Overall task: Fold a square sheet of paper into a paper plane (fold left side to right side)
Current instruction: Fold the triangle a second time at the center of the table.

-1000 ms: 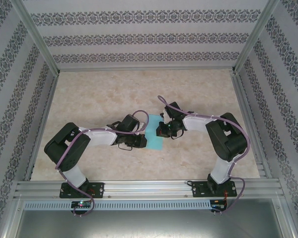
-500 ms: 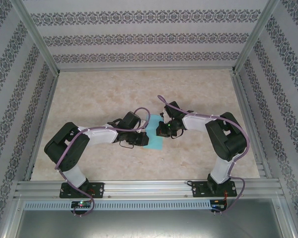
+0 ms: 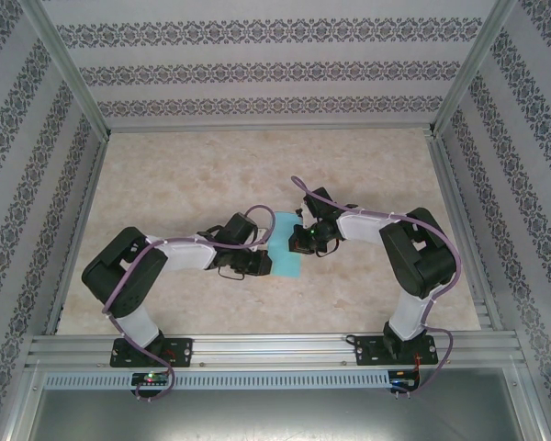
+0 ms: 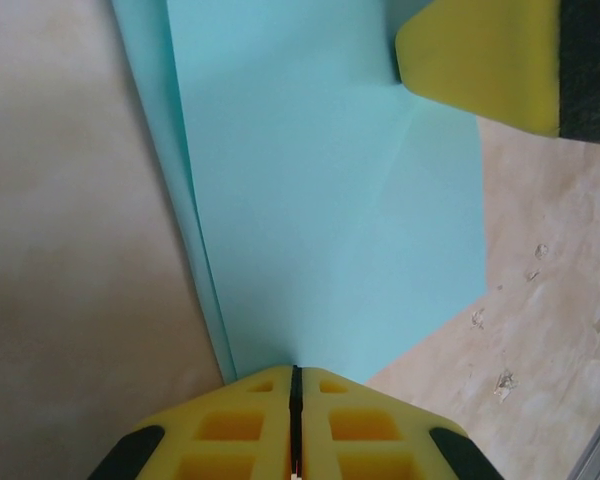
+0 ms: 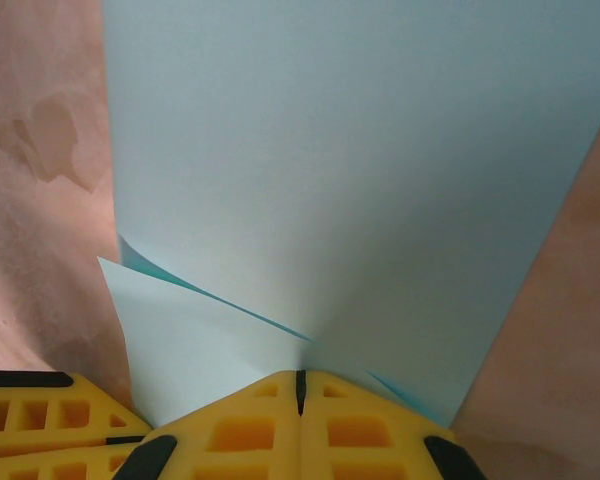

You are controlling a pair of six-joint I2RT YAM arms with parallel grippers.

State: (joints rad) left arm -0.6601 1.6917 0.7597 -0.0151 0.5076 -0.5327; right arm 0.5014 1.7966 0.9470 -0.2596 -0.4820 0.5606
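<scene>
Scene: two arms lean in over a square sheet of paper [image 3: 287, 262] on the bench [image 3: 184, 175], one set of fingers on either side of it.
Left fingers: the left fingers [image 4: 315, 430] are nearly closed, tips at the sheet's nearest edge. The wrist view cannot settle whether any paper is caught in the seam between them.
Right fingers: the right fingers [image 5: 325, 420] are closed tight, with nothing visibly pinched. Seen from the left wrist, they [image 4: 480, 60] bear down on the right edge of the paper.
Sheet: it lies flat between the two sets of fingers and reads from above as a narrow turquoise strip. Ahead of the left fingers it [image 4: 320, 200] shows two layers, the lower one peeking out along the left edge. Just ahead of the right fingers, one layer [image 5: 360, 150] lifts a little off the other.
Just changed: over the last second the left fingers push a short way further along the sheet's edge, then draw back to almost where they began.
Unchanged: the right fingers hold their spot and the sheet's outline does not shift.
Meaning for the fold: the left half appears already laid over the right. The short out-and-back stroke looks like a pass to flatten the crease while the right fingers pin the paper.
Still to come: no pointed nose is folded yet, and the raised layer near the right fingers suggests the crease needs more pressing.
</scene>
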